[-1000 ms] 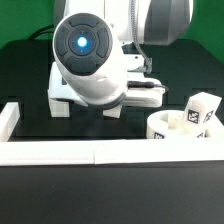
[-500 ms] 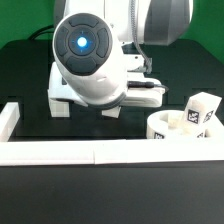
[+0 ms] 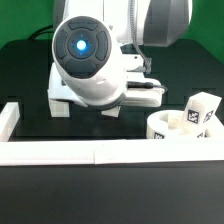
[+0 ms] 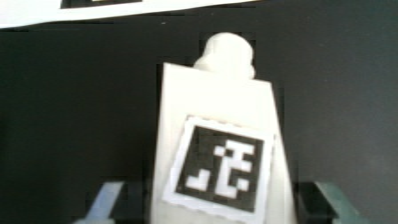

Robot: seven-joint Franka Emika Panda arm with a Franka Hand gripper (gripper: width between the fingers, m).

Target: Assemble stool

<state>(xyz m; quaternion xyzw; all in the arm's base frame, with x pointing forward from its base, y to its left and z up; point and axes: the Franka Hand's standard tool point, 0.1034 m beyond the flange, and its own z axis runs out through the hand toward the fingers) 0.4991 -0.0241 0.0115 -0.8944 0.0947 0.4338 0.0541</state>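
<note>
We see the stool leg (image 4: 217,115) lying flat on the desk (image 4: 63,110), tag up, squarely between the pincer (image 4: 222,200) fingers (image 4: 116,198). They pinch it already. We should hold it centred and firmly, then lift straight.

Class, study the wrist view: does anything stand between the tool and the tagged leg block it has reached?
Nothing visible does. The leg block sits directly between the tool's fingers, one on each side, with only bare dark table around it. The fingers already touch its sides.
</note>
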